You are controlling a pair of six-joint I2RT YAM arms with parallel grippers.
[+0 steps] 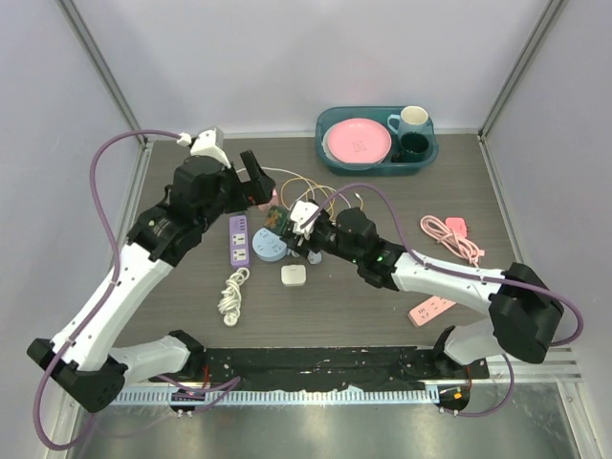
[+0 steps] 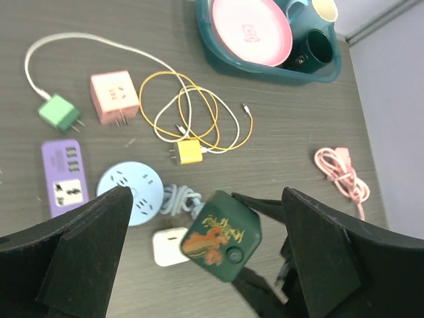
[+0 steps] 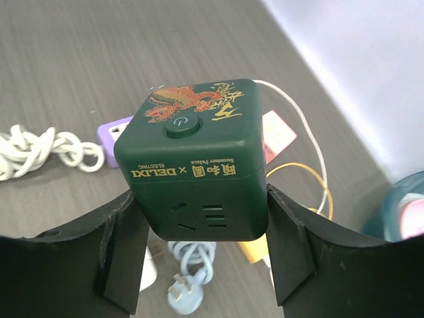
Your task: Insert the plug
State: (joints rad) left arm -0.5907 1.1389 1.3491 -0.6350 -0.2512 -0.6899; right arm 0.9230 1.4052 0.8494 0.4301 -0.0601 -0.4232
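Observation:
My right gripper (image 3: 202,222) is shut on a dark green cube socket (image 3: 195,156) with a gold dragon print, holding it by two opposite sides above the table. A slotted face of the cube points toward the wrist camera. My left gripper (image 2: 205,255) is open wide higher than the same cube (image 2: 222,235), its fingers (image 2: 86,252) not yet around it. Below the cube a light blue plug (image 3: 185,295) lies on its coiled cable (image 2: 177,199). From above, the cube (image 1: 278,218) hangs between both grippers at the table's middle.
A round light blue socket (image 2: 130,191), a purple power strip (image 2: 64,177), a white adapter (image 2: 169,246), a yellow plug with cable (image 2: 189,151), and green (image 2: 58,111) and pink (image 2: 114,96) adapters lie around. A teal tray (image 1: 325,158) stands at the back, a little right of centre; a pink cable (image 1: 449,237) lies to the right.

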